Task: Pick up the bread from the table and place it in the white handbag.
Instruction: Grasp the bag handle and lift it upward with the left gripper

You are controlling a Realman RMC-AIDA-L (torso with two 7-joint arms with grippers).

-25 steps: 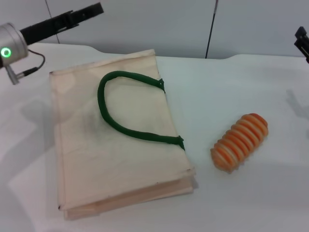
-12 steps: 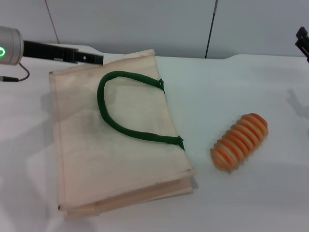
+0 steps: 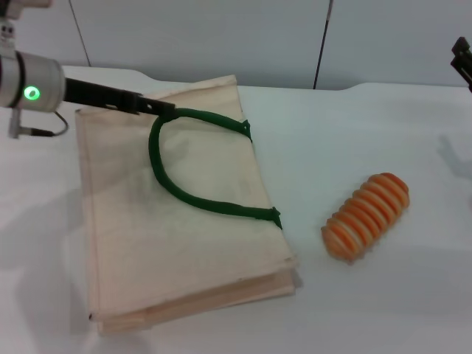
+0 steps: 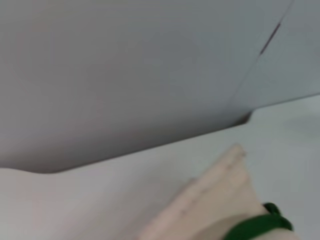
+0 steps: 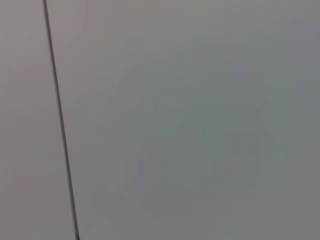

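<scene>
Black and slender, the left tool (image 3: 158,108) reaches low over the far edge of the white handbag (image 3: 184,221), its tip at the top of the green handle (image 3: 173,184) — whether it is parted or closed, I cannot tell. The bag lies flat on the white bench (image 3: 369,133). Well to its right the bread (image 3: 366,215) lies untouched — the right tool (image 3: 462,63) sits at the far right edge.

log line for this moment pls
left gripper at green loop handle of cream fabric handbag | orange ribbed toy bread untouched on white table
</scene>
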